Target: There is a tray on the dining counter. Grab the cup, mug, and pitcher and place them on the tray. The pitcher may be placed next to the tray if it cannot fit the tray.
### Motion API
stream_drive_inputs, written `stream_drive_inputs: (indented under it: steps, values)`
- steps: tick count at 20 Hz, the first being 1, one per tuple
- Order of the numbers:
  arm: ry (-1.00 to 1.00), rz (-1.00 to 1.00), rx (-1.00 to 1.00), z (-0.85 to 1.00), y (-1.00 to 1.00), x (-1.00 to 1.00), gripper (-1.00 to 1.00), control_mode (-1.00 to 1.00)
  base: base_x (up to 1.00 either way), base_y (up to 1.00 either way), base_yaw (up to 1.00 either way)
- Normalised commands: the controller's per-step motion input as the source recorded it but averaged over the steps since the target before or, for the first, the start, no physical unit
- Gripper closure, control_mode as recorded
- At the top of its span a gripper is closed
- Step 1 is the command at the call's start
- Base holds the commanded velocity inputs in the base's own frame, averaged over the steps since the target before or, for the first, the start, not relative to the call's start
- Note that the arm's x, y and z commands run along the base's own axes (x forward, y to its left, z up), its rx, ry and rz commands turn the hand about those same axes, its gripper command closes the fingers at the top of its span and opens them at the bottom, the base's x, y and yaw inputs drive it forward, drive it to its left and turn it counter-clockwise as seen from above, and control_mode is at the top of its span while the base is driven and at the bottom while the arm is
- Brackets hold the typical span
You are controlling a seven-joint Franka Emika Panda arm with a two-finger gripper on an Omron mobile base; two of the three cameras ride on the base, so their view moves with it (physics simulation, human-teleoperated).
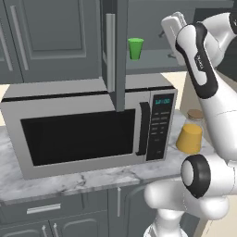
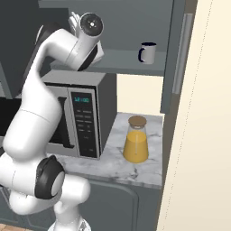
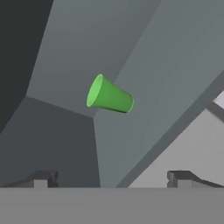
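Observation:
The green cup (image 1: pixel 135 48) stands on an open cabinet shelf above the microwave. In the hand view the cup (image 3: pixel 109 96) appears rolled on its side, a way ahead of my gripper (image 3: pixel 112 180), which is open with nothing between its fingertips (image 3: pixel 43 179). The mug (image 2: pixel 148 53), pale with a dark rim, stands further right on the same shelf. Below it on the marble counter, right of the microwave, stands the pitcher (image 2: pixel 136 140), orange-filled with a brown lid; the pitcher (image 1: pixel 190 134) is clear of my arm. The tray and the dining counter are out of view.
A large microwave (image 1: pixel 88 125) takes up most of the marble counter (image 1: pixel 92 178) under the shelf. An open cabinet door (image 1: pixel 113 51) hangs edge-on left of the cup. A cream wall (image 2: pixel 203 135) closes the right side.

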Motion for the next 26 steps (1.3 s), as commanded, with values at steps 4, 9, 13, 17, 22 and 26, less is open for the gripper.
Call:
stream_drive_inputs:
  steps: [4,9,13,17,22,26]
  values:
    - [0.00,0.00,0.00,-0.02,0.00,0.21,-1.00,-1.00,0.00,0.00,0.00]
    - [0.00,0.00,0.00,-0.07,0.02,0.19,-1.00,-1.00,0.00,0.00,0.00]
    - [0.00,0.00,0.00,-0.13,0.04,0.20,-1.00,-1.00,0.00,0.00,0.00]
    - [0.00,0.00,0.00,-0.09,0.09,0.22,-1.00,-1.00,0.00,0.00,0.00]
    - [0.00,0.00,0.00,-0.02,0.07,0.21,-1.00,-1.00,0.00,0.00,0.00]
    - [0.00,0.00,0.00,-0.02,0.03,0.21,-1.00,-1.00,0.00,0.00,0.00]
